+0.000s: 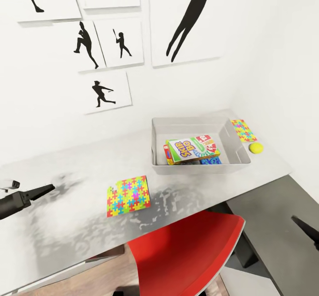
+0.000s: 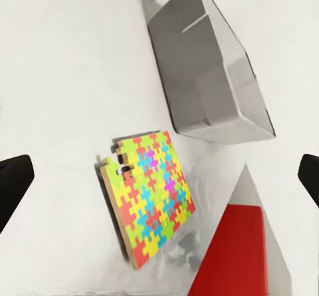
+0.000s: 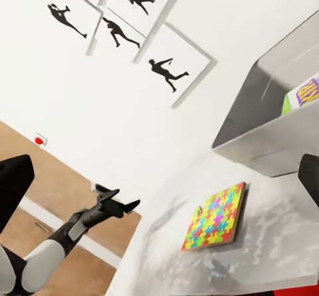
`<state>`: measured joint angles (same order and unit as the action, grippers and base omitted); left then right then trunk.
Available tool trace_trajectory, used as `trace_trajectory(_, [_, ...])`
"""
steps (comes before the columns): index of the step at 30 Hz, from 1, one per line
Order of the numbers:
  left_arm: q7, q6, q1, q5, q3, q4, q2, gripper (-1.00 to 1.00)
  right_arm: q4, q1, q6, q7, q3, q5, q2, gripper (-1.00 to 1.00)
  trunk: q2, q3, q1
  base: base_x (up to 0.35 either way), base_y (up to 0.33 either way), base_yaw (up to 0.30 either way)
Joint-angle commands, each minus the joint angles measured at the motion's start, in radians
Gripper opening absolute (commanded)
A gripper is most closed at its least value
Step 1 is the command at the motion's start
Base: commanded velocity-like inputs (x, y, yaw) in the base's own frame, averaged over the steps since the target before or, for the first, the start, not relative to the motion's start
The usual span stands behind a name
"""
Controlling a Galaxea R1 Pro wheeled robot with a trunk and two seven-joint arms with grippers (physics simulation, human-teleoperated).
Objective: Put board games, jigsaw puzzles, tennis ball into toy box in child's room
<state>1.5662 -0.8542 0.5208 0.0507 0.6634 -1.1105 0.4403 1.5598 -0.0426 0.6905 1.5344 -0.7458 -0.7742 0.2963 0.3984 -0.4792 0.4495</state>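
Observation:
The light grey toy box (image 1: pixel 158 133) stands on the table (image 1: pixel 79 225) and holds stacked board games, with the SKIP-BO box (image 1: pixel 191 150) on top. One jigsaw puzzle (image 1: pixel 128 195) lies flat in front of the box. A second puzzle (image 1: pixel 243 130) lies to the right of the box, beside the tennis ball (image 1: pixel 255 148). My left gripper (image 1: pixel 42 190) hovers over the table's left part, open and empty. The left wrist view looks between its fingers at the near puzzle (image 2: pixel 149 196) and the toy box (image 2: pixel 212 77). My right gripper (image 1: pixel 305 227) is open at the lower right, above table height.
A red chair (image 1: pixel 186 251) is tucked under the table's front edge. A lower dark grey cabinet top (image 1: pixel 270 225) adjoins on the right. White walls with black sports prints (image 1: pixel 106 90) close in behind and to the right of the table.

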Motion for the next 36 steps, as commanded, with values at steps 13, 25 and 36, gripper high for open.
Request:
trace_trajectory(13, [0.005,-0.015,-0.073,0.004,-0.005,0.027,0.001,1.0,-0.01,-0.028,-0.037,-0.072,0.073,0.037,-0.073,1.0,0.002,-0.001,0.001,0.0,0.0,0.0])
trace_trajectory(25, [0.005,-0.015,-0.09,0.005,-0.005,0.027,0.002,1.0,-0.01,-0.029,-0.037,-0.14,0.141,0.083,-0.112,1.0,0.002,-0.001,0.001,-0.05,0.054,0.0])
trace_trajectory(36, [0.005,-0.014,-0.091,0.005,-0.006,0.028,0.002,1.0,-0.01,-0.029,-0.037,-0.201,0.147,0.083,-0.112,1.0,0.002,-0.001,0.001,-0.032,0.057,0.0])
